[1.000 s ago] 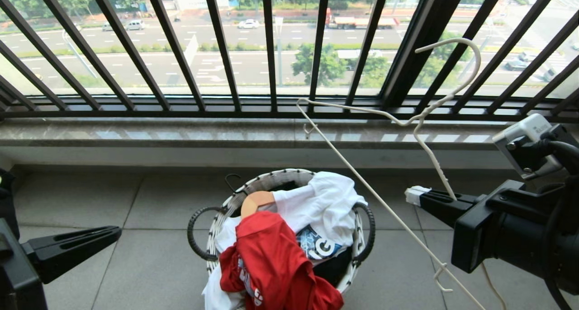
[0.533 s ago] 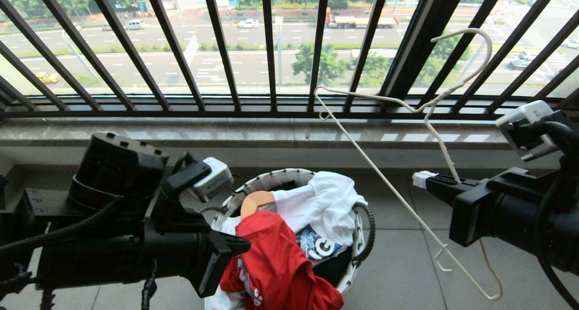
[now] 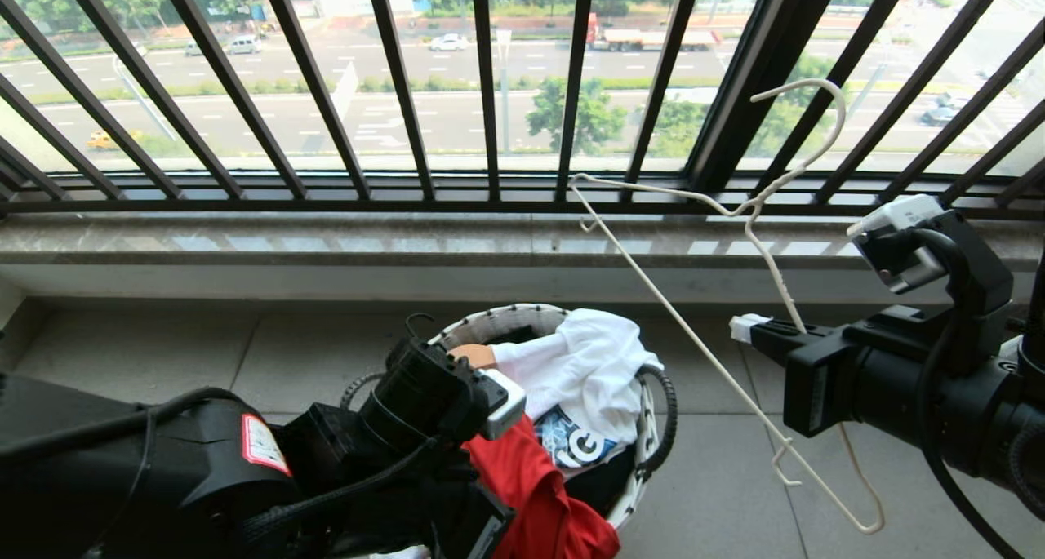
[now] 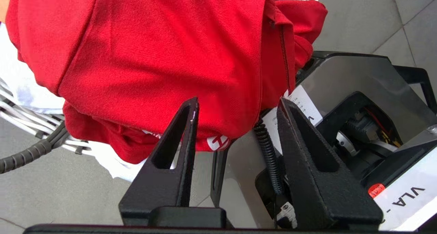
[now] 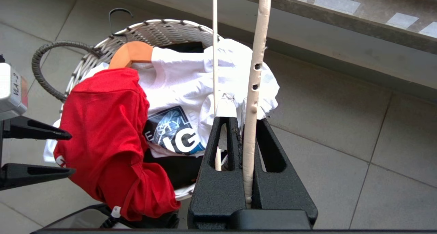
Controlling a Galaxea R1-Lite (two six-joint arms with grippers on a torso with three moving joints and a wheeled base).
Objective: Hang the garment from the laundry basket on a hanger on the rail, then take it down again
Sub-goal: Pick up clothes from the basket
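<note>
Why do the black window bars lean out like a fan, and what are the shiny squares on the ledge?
Head view: the window bars stand straight in the middle and splay toward the edges, which looks like wide-lens distortion. The pale squares on the ledge are daylight reflected off its polished top. Right wrist view: the same glare patches show on the ledge. Left wrist view: the red T-shirt is lit softly and evenly.

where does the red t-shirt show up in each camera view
Head view: red T-shirt at bottom centre, draped over the laundry basket rim, partly behind the left arm.
Left wrist view: red T-shirt fills the upper picture, beyond the open left gripper.
Right wrist view: red T-shirt at left.
Shared landmark: the laundry basket.
</note>
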